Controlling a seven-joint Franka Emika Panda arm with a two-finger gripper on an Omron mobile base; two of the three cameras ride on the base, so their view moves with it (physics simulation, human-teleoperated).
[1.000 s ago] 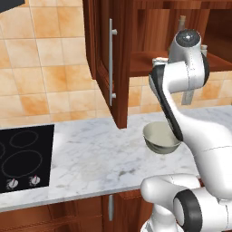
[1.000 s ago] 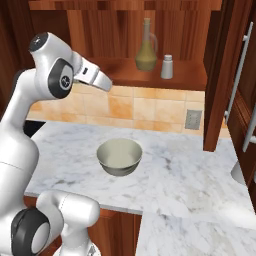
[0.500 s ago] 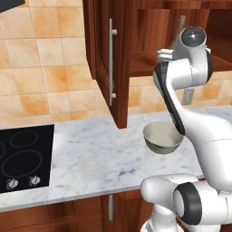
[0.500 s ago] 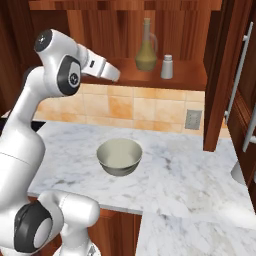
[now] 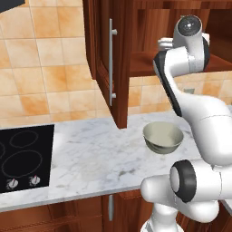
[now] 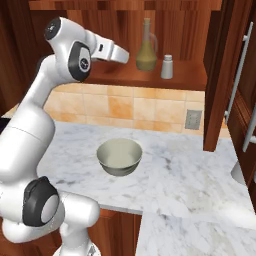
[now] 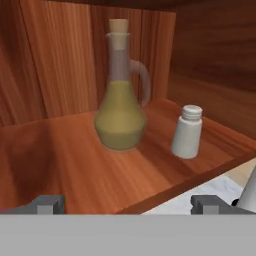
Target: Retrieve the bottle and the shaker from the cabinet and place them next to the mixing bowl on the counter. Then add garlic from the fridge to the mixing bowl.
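Pincer (image 7: 128,202) spread wide, holding nothing, lined up w/ the open cabinet (image 6: 200,75) shelf. Nearest on the white veined marble bench (image 6: 190,175): the mixing bowl (image 6: 119,156), round, deep, dull grey-beige metal. Up on the shelf stands the bottle (image 7: 120,100), upright glass cruet, bulbous olive-yellow belly, thin neck, loop handle, pale stopper. Just beside it but apart, the shaker (image 7: 187,131), squat, pale, capped. Best approach probably: go in level, straddle the narrow neck, not the slick round belly, and steer clear of the shaker. Warm reddish wood grain behind.
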